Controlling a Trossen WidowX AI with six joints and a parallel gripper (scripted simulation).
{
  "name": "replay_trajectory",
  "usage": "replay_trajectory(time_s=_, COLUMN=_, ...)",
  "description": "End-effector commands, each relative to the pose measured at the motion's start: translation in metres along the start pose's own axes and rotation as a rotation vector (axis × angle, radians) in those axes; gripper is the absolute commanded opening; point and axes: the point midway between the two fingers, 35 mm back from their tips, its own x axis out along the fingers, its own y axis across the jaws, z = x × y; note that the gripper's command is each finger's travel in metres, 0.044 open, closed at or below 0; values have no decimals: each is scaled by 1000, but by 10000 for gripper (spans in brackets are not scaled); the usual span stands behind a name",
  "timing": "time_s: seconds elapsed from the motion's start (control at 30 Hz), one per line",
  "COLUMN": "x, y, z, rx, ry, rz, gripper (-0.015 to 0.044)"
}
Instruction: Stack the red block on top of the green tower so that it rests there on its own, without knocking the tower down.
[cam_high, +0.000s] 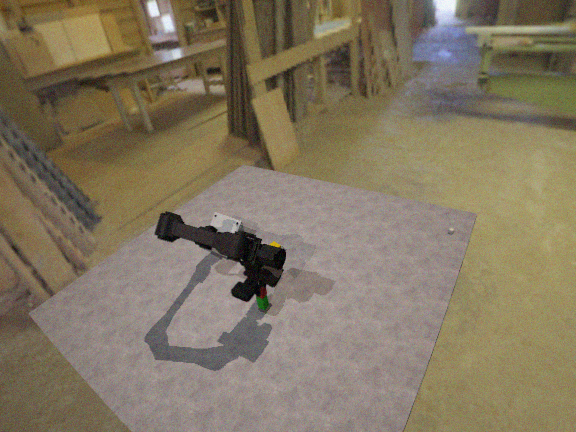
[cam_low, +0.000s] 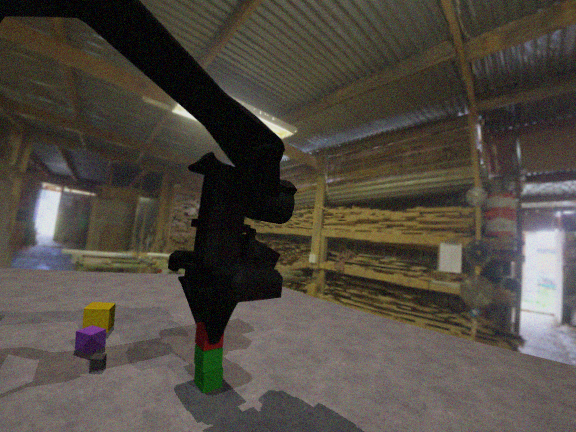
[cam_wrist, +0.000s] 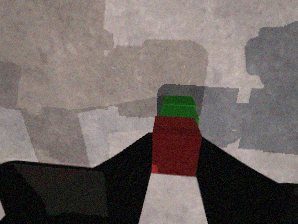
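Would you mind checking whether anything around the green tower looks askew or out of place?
Nothing stands out. The green tower stands upright, the red block sits squarely on it, held in the pincer.

Red block (cam_low: 207, 339) on green tower (cam_low: 208, 368); yellow cube (cam_low: 98, 315), purple cube (cam_low: 90, 339), mottled grey mat (cam_low: 380, 370).

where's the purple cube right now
In the exterior view the purple cube sits at far left on the grey mat, just in front of the yellow cube, well left of the green tower.
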Motion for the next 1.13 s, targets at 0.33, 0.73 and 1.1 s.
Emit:
replay_trajectory(time_s=0.33, x=1, y=0, z=0, rx=2, ry=0, rz=0, gripper=368)
replay_trajectory(time_s=0.73, x=1, y=0, z=0, rx=2, ry=0, rz=0, gripper=440)
replay_trajectory(time_s=1.1, x=1, y=0, z=0, rx=2, ry=0, rz=0, gripper=440)
